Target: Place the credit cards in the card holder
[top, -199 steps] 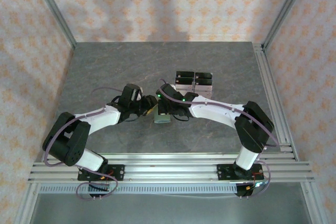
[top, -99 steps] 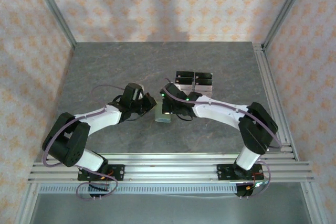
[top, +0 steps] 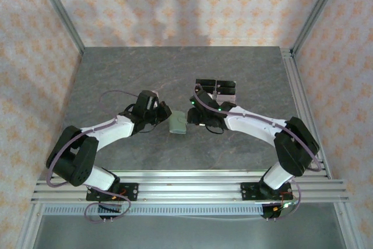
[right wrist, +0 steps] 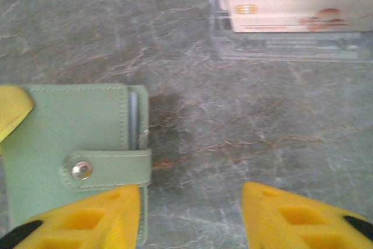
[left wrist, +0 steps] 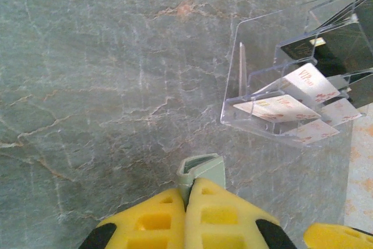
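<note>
The sage-green card holder lies near the table's middle, snap tab fastened. My left gripper is shut on its left edge; in the left wrist view the yellow fingers pinch the card holder at the left gripper. My right gripper stands open just right of the card holder, and bare table lies between the fingers of the right gripper. Pale pinkish-white credit cards marked VIP sit in a clear rack; one credit card shows at the top of the right wrist view.
The clear acrylic rack with black pieces stands behind the right gripper, close to its wrist. Grey stone tabletop stretches open to the left and back. Metal rails run along the right edge.
My right arm has drawn away from above the card holder, to the right toward the rack, leaving it uncovered. The left gripper has shifted slightly back and stays on the holder's edge.
</note>
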Available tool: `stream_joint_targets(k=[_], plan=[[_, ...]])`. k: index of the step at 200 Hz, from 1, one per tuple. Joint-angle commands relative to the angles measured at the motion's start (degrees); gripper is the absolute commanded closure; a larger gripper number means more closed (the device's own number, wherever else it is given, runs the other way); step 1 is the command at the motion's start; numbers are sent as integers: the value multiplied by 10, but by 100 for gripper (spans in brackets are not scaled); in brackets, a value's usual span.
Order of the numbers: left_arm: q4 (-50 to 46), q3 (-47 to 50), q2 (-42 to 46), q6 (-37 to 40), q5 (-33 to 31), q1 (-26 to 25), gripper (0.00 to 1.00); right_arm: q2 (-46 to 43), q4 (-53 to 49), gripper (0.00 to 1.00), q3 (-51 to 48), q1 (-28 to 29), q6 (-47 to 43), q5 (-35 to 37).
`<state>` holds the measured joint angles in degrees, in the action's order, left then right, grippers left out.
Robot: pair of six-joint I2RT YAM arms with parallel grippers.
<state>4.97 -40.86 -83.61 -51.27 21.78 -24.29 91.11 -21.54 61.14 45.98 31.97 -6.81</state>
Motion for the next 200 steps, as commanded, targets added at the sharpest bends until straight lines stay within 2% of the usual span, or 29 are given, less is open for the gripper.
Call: stream_joint_targets(k=[1, 58, 83, 138, 167, 200], plan=[[-16, -23, 6, 15, -16, -2, 100, 26, 30, 47, 32, 12, 12, -30], [-24, -29, 13, 17, -14, -5, 100, 74, 32, 44, 84, 41, 13, -27], [-25, -30, 19, 17, -15, -7, 100, 93, 27, 47, 90, 43, 17, -22], [-27, -30, 24, 15, -15, -7, 100, 102, 21, 74, 73, 43, 22, -13], [-27, -30, 24, 15, -17, -7, 100, 96, 22, 100, 59, 41, 23, -13], [-27, -25, 25, 15, -20, -7, 100, 64, 20, 100, 16, 21, 33, -1]])
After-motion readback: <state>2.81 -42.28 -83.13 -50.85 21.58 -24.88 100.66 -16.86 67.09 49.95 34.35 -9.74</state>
